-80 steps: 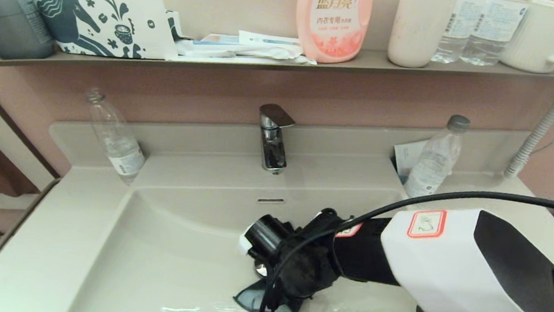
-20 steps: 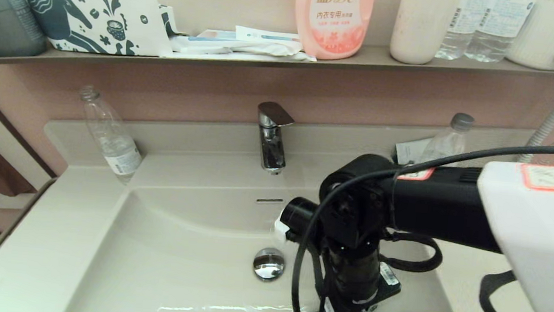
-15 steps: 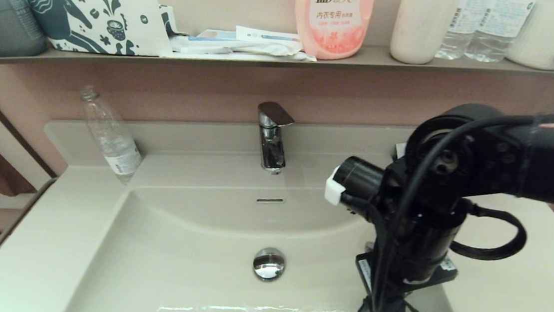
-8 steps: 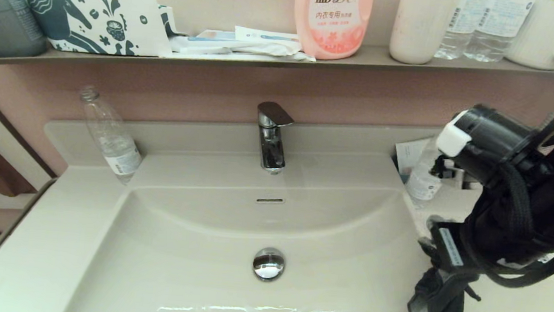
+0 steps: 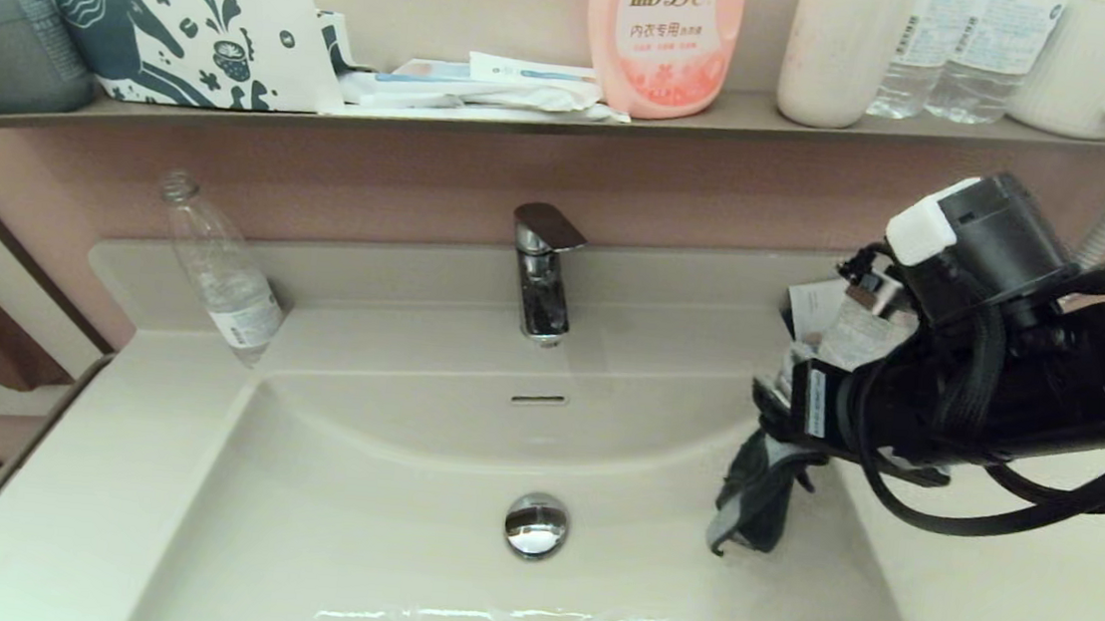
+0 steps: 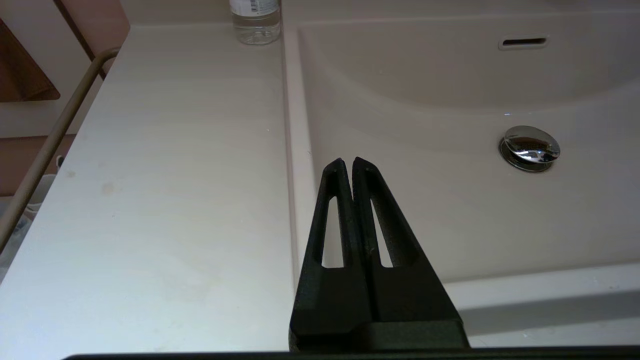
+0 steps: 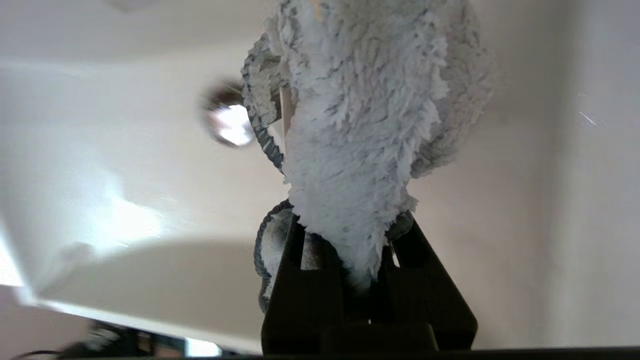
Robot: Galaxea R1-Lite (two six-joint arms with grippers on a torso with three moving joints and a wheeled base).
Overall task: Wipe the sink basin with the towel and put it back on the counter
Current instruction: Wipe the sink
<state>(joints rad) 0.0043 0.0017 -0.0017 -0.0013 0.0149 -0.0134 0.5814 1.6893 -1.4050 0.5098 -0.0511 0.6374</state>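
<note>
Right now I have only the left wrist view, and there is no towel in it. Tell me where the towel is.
Observer: The towel hangs from the right gripper, over the right side of the sink basin.
Operator: Confirm the grip.
Observer: In the right wrist view the gripper is shut on a bunch of the towel's pale fluffy side, and the rest dangles free.
Operator: Name what stands behind the basin.
Observer: A chrome faucet stands at the middle of the back edge, to the left of the hanging towel.
</note>
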